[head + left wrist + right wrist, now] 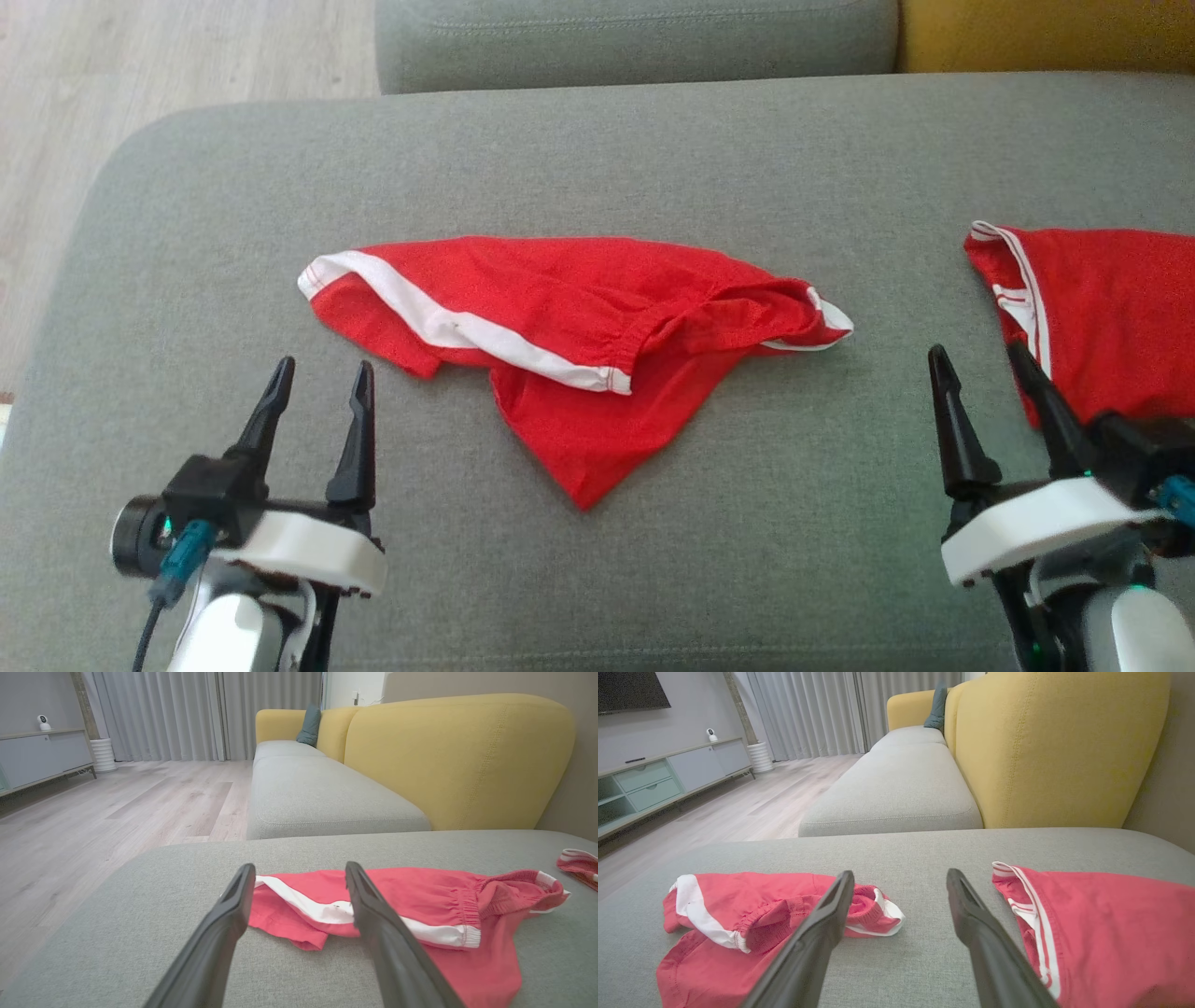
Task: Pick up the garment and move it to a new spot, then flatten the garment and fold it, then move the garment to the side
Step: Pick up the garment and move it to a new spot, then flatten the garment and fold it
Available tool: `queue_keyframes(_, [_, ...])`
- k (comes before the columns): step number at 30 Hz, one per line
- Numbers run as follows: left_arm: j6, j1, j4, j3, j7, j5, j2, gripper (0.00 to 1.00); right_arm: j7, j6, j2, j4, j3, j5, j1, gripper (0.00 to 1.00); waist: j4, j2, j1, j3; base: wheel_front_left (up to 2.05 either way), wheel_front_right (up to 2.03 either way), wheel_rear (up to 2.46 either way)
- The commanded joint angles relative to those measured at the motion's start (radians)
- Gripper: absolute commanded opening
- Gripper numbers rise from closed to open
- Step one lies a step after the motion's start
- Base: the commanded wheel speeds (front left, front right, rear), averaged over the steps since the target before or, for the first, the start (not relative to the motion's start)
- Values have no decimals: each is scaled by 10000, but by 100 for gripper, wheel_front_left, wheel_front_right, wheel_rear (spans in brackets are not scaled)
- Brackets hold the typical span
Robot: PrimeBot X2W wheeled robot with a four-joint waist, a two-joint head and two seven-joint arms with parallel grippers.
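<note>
The garment (579,327), red shorts with a white side stripe, lies crumpled in the middle of the grey sofa seat (653,159). My left gripper (323,366) hovers open just in front of its left end, apart from the cloth. In the left wrist view the garment (420,896) spreads beyond the open left gripper (300,867). My right gripper (976,350) stands open to the right of the garment, nothing between its fingers. The right wrist view shows the garment (752,896) at lower left of the open right gripper (901,873).
A second red piece with white trim (1102,308) lies at the seat's right, close beside my right gripper; it also appears as red cloth (1111,924). A yellow backrest (448,760) rises behind. Wooden floor (140,65) drops off past the seat's left edge.
</note>
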Motion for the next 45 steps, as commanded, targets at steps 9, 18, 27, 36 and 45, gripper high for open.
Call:
queue_keyframes(9, [165, -179, -490, 392, -121, -42, 298, 100, 102, -9, -45, -543, 134, -75, -37, 100, -88, 0, 0, -13, 0, 0, 0])
queue_keyframes(18, [177, -231, -490, 376, -122, -74, 292, 100, 137, -9, -45, -615, 101, -76, -67, 100, -58, 0, 0, 26, 0, 0, 0])
queue_keyframes(27, [169, -386, -691, 289, -122, 22, 197, 100, 194, -9, -45, -606, 124, -88, -85, 100, 170, 0, 0, 195, 0, 0, 0])
queue_keyframes(36, [-31, -1115, -1089, 88, -122, 295, -15, 100, 757, -9, -243, 665, 2003, 420, -761, 100, 993, 0, 0, 1041, 0, 0, 0])
queue_keyframes(45, [-250, -1700, -1167, 41, -122, 483, -392, 100, 274, -9, -284, 2951, 3884, 1188, -2633, 100, 1674, 0, 0, 1789, 0, 0, 0])
